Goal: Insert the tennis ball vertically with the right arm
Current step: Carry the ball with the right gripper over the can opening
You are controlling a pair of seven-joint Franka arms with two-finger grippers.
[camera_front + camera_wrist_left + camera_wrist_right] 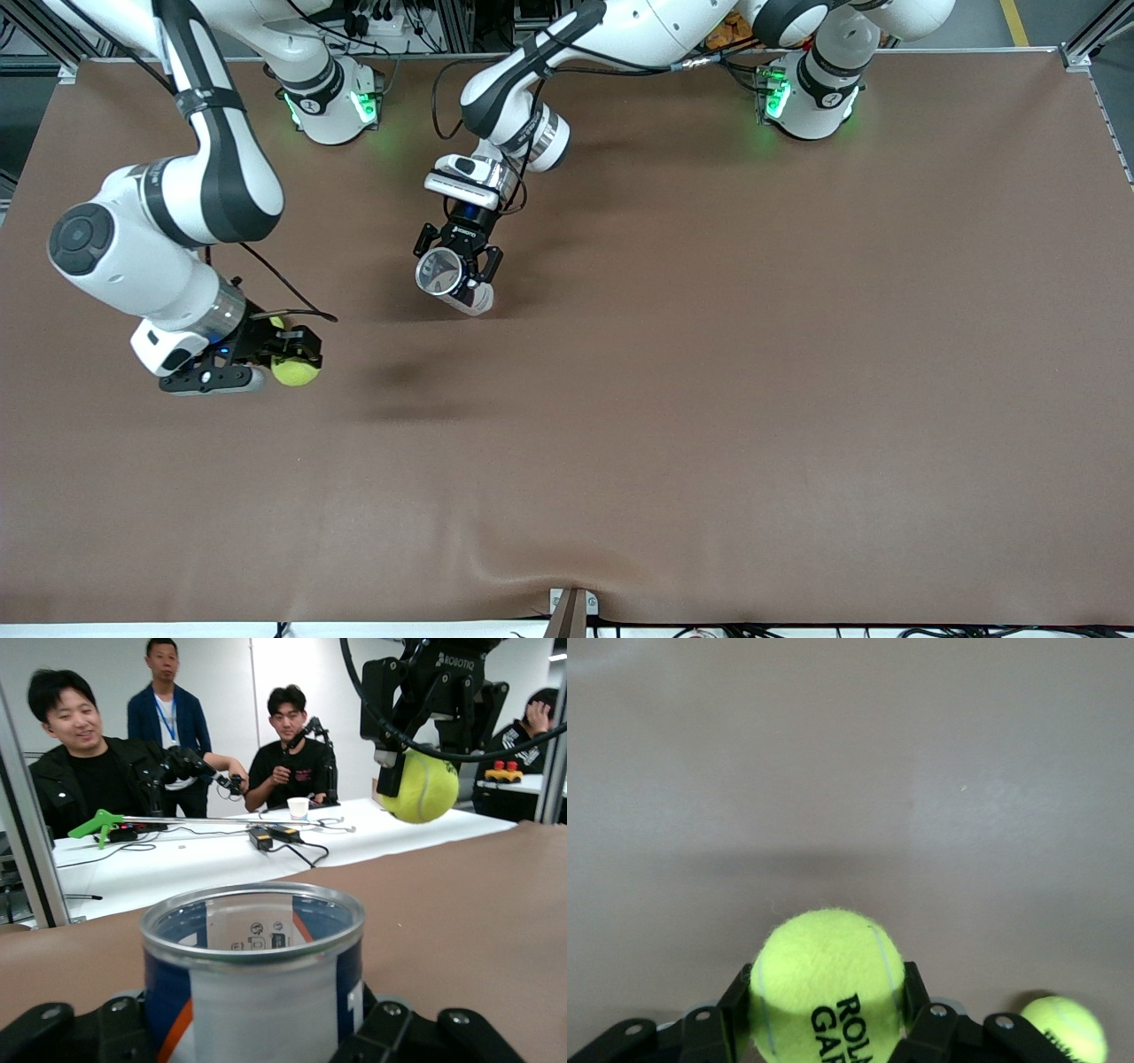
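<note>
Now we hold both things of the task in the air, but they are well apart. Our right gripper [282, 359] has its fingers closed on the fuzzy yellow-green tennis ball [294, 370], which hangs over the brown table [709, 399] toward the right arm's end. In the right wrist view the ball [826, 979] sits firmly between the two black fingers [731, 1014], with its printed letters turned to the camera. A second yellow-green ball [1063, 1028] shows low in that view's corner; we cannot tell if it lies on the table.

Our left gripper [459, 266] is over the middle of the table, and its fingers are closed around the round clear plastic can with a blue and white label [450, 282]. In the front view the can is about upright, with its open mouth facing up. In the left wrist view the mouth [252, 912] is open and we see no ball inside it, while the held ball [427, 787] hangs near the top of that view.

So we judge that the two grasps are done. What is left is to bring the ball above the can's mouth, lower it straight down and let it go.
</note>
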